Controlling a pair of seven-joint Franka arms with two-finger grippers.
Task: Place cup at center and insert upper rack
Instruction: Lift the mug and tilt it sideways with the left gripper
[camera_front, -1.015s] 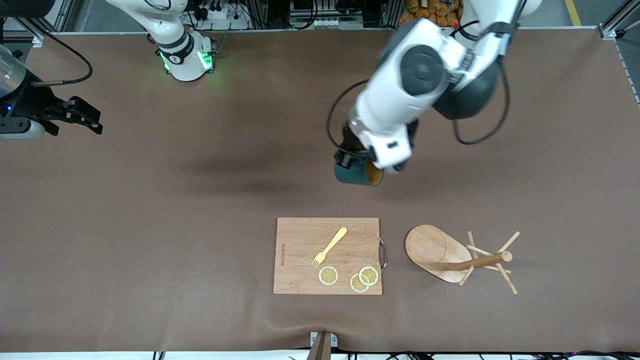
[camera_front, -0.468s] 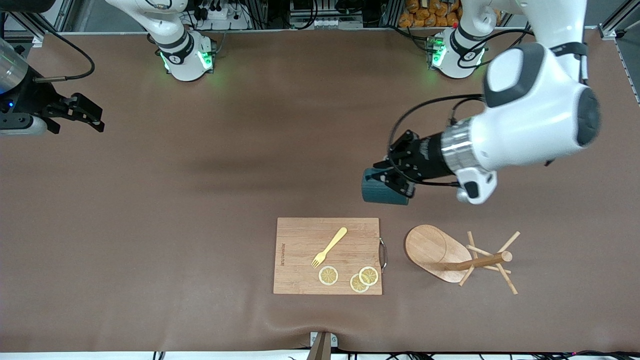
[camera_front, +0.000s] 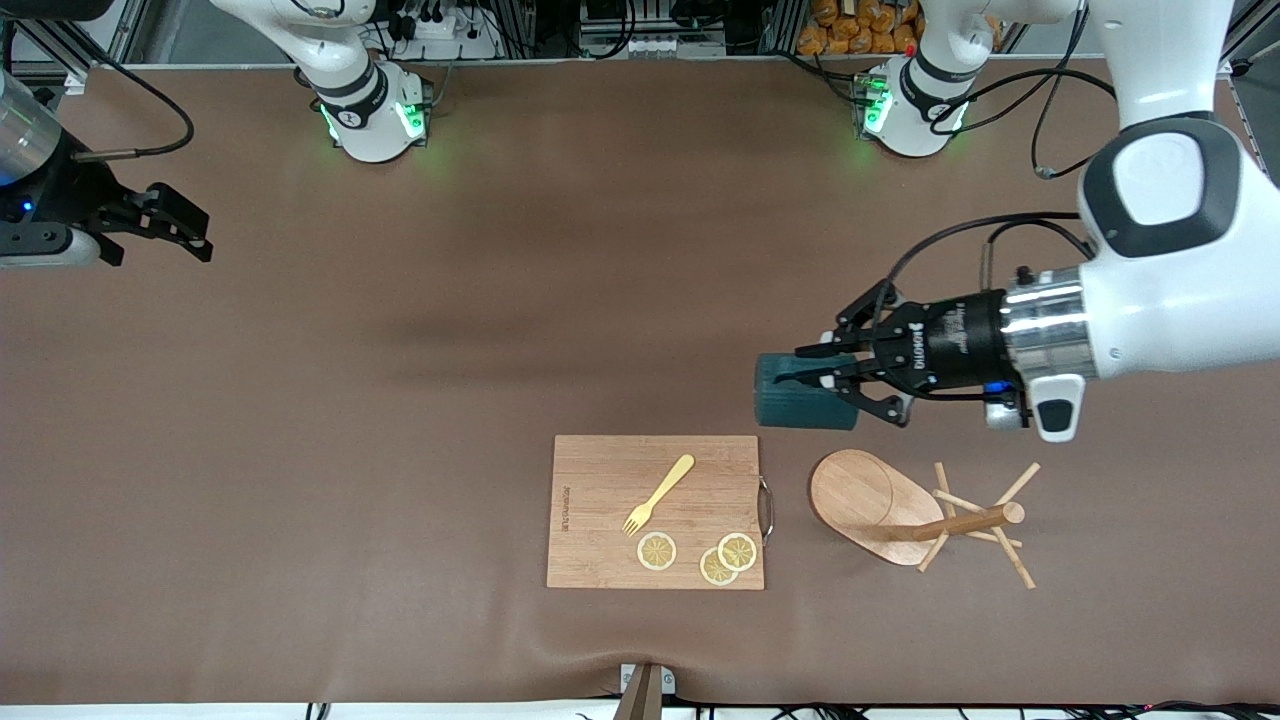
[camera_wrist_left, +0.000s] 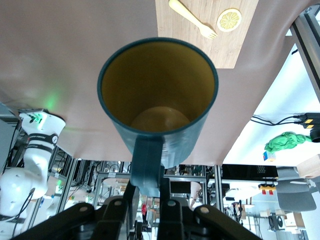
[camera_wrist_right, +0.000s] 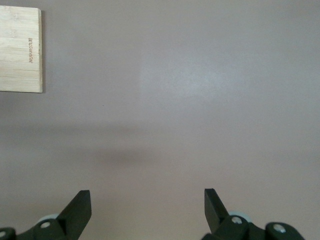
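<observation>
One cup (camera_front: 803, 391), lying sideways in the air over bare tabletop (camera_front: 400, 400) beside the cutting board (camera_front: 655, 511) and the standing upper rack (camera_front: 915, 512), is pinched by its handle in the left claw (camera_front: 835, 374), while the right claw (camera_front: 195, 230) waits spread wide.

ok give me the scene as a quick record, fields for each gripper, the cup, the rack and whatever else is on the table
left gripper: shut on the cup's handle, in the air over bare mat beside the cutting board's corner
cup: held on its side, mouth toward the left wrist camera, empty
right gripper: open, waiting at the right arm's end of the table
upper rack: standing on the table, nearer the front camera than the cup
cutting board: carries a yellow fork and three lemon slices
</observation>
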